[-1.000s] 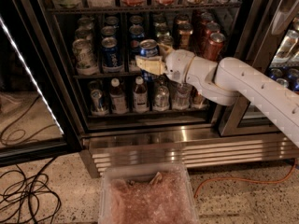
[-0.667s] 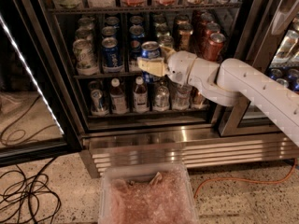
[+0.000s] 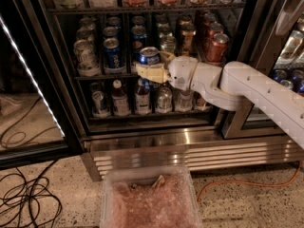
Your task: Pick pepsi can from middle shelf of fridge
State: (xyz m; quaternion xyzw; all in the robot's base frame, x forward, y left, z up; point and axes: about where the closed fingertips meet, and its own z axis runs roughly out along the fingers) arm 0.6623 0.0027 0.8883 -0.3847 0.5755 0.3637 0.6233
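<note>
Centre frame, the gripper [image 3: 146, 71] is clamping its fingers around the pepsi can [image 3: 149, 55] at the middle shelf [image 3: 102, 75] front edge, inside the fridge [image 3: 156, 147].

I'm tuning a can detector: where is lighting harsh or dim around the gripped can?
Camera view: the fridge interior is dim, but the pepsi can, held in the gripper at the front of the middle shelf, catches light; a bright light strip flares on the left; the steel base shows glare streaks.

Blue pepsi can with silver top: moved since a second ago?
Yes, slightly: the blue pepsi can, held in the pale gripper, now sits lower against the thin dark middle shelf edge.
</note>
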